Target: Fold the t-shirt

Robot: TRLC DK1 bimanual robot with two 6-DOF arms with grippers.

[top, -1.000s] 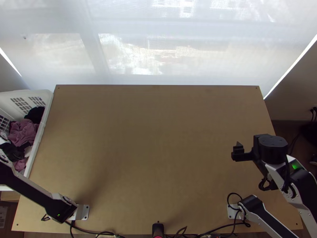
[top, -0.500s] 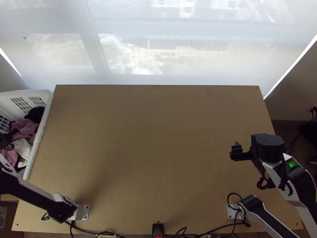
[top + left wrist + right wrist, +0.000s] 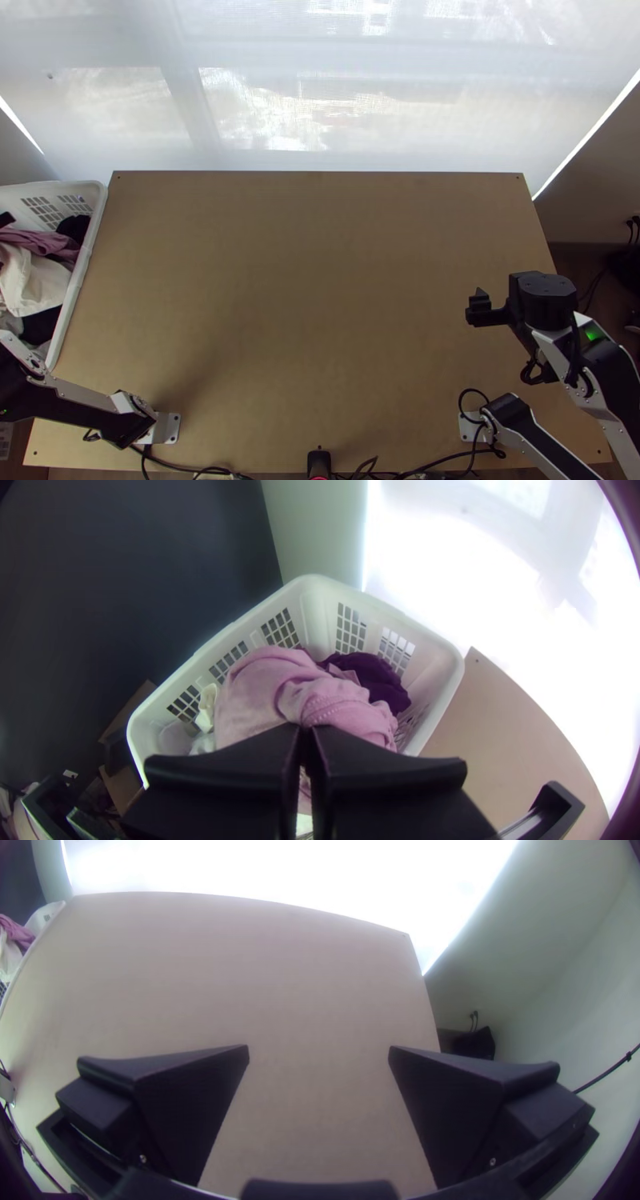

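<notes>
Notably, left wrist view: stitched seam.
Pink cloth: long axis toward worktop.
Left claw: closed on cloth.
Right claw: wide open, empty.

1. No text, brand, number or sign can be read.
2. At the lower left edge of the top view, a pale label bears faint marks, too small to make out; what it is on cannot be told.

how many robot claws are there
2: the left claw is above the white laundry basket, and the right claw is over the right part of the table.
</notes>
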